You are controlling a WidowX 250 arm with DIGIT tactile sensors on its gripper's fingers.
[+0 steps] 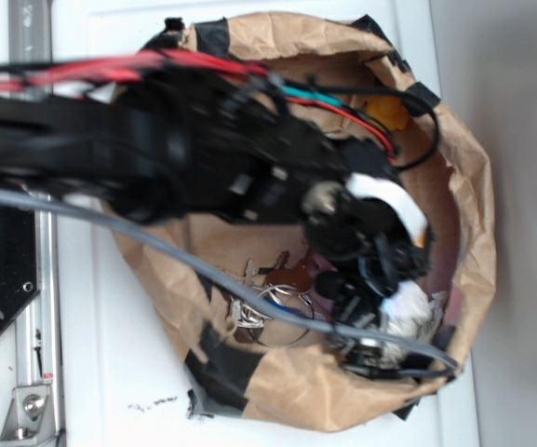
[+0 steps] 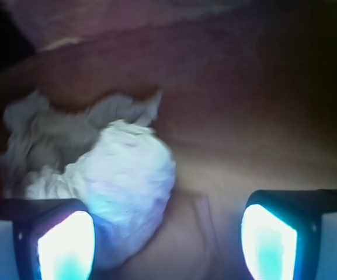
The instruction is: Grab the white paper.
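Inside the brown paper basin [image 1: 291, 391] edged with black tape, the white paper [image 2: 98, 175] lies low against the right-hand wall, a crumpled wad with the gripper [image 2: 168, 239] poised just above it. In the wrist view the jaws stand apart, nothing between them; the wad sits under the left finger [image 2: 63, 242] and spreads further left, while the gap itself shows mostly bare brown paper. From the exterior view the white paper [image 1: 410, 310] shows just past the arm's tip, with a bunch of keys [image 1: 268, 303] on a ring to its left.

To do this step well, I judge the gripper should shift left in the wrist view until the lump sits between the fingers, then descend before closing, so it pinches the bulk rather than a loose edge. The wad looks soft and should compress easily.

No brand, label or writing can be read in either view.
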